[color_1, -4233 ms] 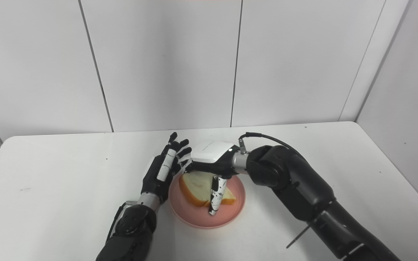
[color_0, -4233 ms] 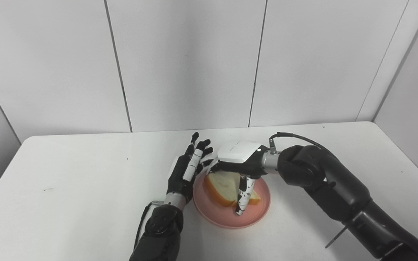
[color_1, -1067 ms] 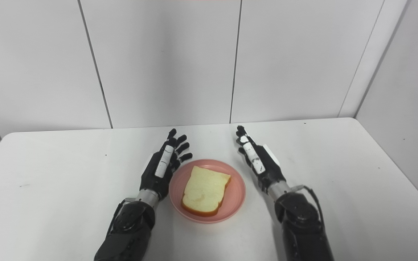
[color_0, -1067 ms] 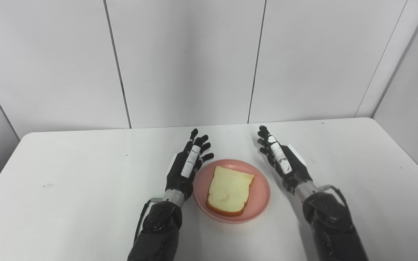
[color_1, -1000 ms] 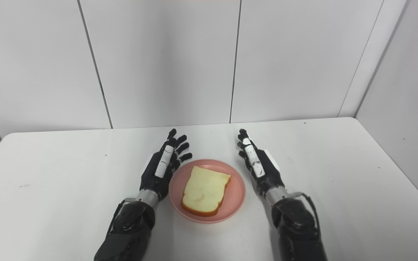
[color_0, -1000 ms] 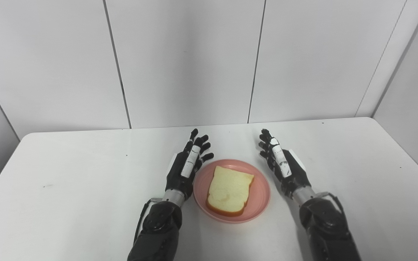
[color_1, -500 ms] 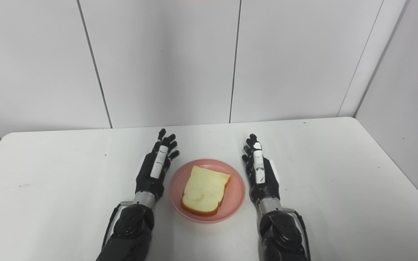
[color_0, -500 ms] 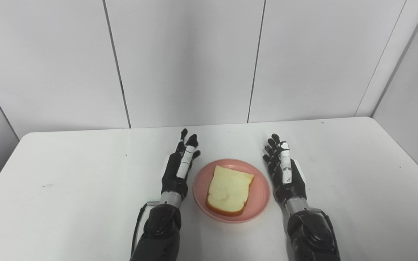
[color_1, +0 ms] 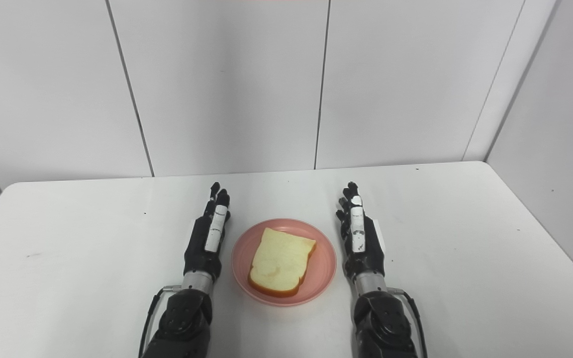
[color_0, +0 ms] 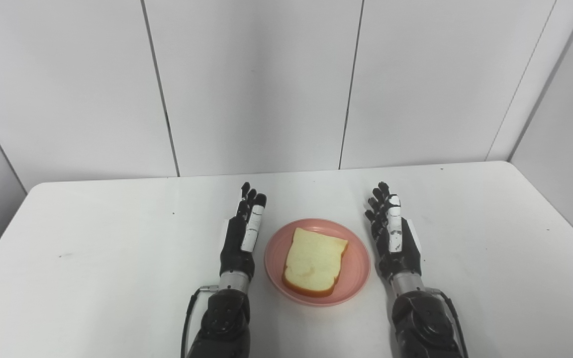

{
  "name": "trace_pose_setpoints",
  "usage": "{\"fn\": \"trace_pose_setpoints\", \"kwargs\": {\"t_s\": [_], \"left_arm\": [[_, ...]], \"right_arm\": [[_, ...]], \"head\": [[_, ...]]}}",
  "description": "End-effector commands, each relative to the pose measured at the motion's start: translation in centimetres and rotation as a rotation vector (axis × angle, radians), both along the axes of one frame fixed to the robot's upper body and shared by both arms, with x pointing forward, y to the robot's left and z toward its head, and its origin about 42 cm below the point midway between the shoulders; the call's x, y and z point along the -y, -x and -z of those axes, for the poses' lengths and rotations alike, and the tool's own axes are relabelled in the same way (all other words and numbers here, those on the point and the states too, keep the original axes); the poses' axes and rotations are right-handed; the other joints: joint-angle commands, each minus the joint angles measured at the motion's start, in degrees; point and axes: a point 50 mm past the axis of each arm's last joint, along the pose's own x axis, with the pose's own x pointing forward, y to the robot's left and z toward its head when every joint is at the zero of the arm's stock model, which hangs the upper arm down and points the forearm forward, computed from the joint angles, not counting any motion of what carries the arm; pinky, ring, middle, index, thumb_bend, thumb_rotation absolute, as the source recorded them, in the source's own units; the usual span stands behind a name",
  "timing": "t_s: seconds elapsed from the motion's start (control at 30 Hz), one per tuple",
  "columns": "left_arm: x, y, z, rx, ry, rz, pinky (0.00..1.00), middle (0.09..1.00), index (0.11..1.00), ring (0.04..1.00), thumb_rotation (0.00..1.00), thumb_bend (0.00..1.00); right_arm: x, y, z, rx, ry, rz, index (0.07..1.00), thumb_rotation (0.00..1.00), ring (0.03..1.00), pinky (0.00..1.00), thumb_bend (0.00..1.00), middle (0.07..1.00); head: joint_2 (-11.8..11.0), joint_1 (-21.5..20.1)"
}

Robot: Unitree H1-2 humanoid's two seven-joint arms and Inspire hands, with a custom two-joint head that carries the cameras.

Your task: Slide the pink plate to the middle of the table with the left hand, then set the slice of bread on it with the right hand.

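Note:
The pink plate (color_0: 356, 263) sits on the white table near its middle. The slice of bread (color_0: 314, 260) lies flat on it, crust edge towards me. My left hand (color_0: 241, 236) stands on edge just left of the plate, fingers straight and pointing away, empty and clear of the rim. My right hand (color_0: 393, 236) stands the same way just right of the plate, open and empty. Both hands and the plate (color_1: 324, 271) show likewise in the right eye view.
The white table (color_0: 92, 258) runs to grey panel walls at the back and right. Small dark specks mark its surface. Nothing else stands on it.
My right hand let go of the bread, which now lies flat on the plate, and drew back to the plate's right. Both hands have turned straight and moved slightly outward from the plate.

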Motion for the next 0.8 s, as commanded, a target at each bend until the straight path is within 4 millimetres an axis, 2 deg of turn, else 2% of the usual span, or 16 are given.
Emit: {"fn": "trace_pose_setpoints", "kwargs": {"t_s": [0.0,0.27,0.43,0.53,0.77], "left_arm": [[0.0,1.4,2.3,-0.085,-0.016,-0.020,1.00,0.994,1.000,1.000,0.85,0.78],[0.3,1.6,1.8,-0.070,-0.025,-0.029,1.00,1.000,1.000,1.000,0.86,0.79],[0.8,1.5,1.6,-0.070,-0.007,-0.032,1.00,1.000,1.000,1.000,0.85,0.82],[1.2,1.4,1.7,-0.078,-0.018,-0.032,1.00,1.000,1.000,1.000,0.86,0.83],[1.4,1.2,1.7,-0.096,-0.015,-0.035,1.00,1.000,1.000,1.000,0.84,0.83]], "right_arm": [[-0.2,0.7,1.3,0.007,0.020,0.016,1.000,1.00,1.000,1.00,0.99,1.000],[0.6,0.7,1.9,0.023,0.048,0.041,1.000,1.00,1.000,1.00,0.96,1.000],[1.3,0.7,2.0,0.024,0.040,0.038,1.000,0.99,1.000,1.00,0.96,1.000],[1.8,0.7,2.0,0.023,0.035,0.036,1.000,1.00,1.000,1.00,0.93,1.000],[2.2,0.5,2.0,0.013,0.024,0.043,1.000,0.98,1.000,1.00,0.94,1.000]], "head": [[-0.5,0.2],[-2.5,2.9],[-2.4,5.3],[-2.1,7.3],[-1.6,7.5]]}}
